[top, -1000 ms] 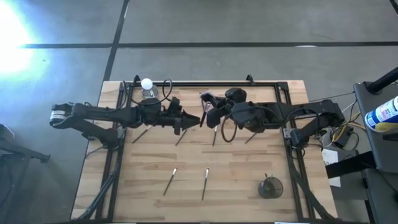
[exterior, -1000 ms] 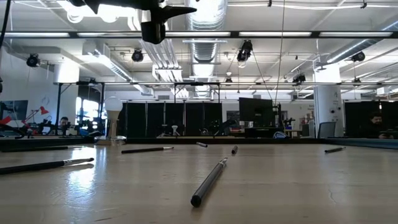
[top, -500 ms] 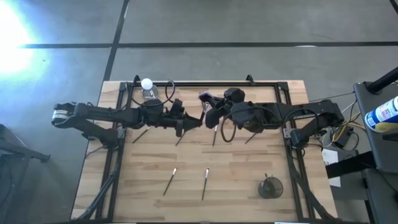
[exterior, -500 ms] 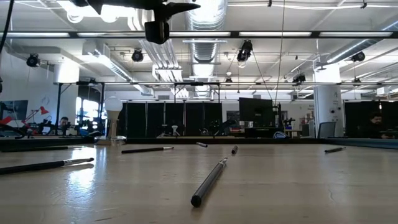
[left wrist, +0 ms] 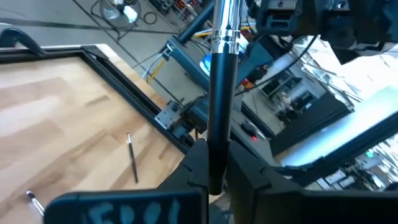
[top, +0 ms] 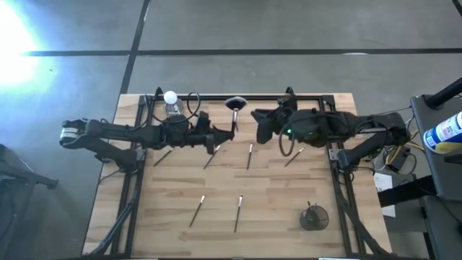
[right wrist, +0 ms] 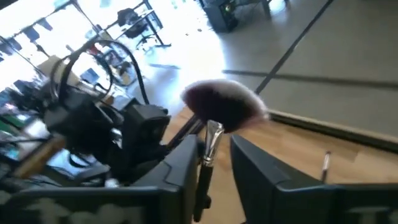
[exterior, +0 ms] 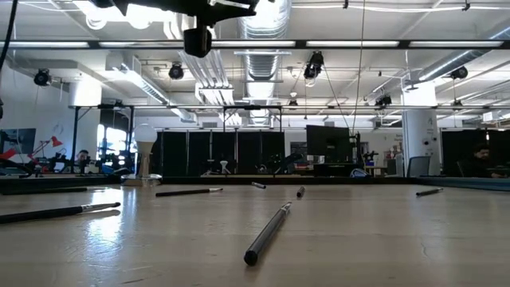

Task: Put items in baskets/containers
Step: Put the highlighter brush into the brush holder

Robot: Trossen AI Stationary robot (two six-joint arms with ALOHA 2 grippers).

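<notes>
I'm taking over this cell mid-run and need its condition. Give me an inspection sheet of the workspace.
Surface: pale wooden table in a dark frame.
Job's things: fan brush held off the table, towards the far edge; several thin brushes lie scattered; dark cup at the near right corner.
Clutter: clear bottle at the far left.
Grippers: left gripper, jaws shut on the fan brush's handle; right gripper, jaws open and clear of it.
Cables: loops along both arms.
Surroundings: grey floor; blue-labelled bottle beside the table.
</notes>
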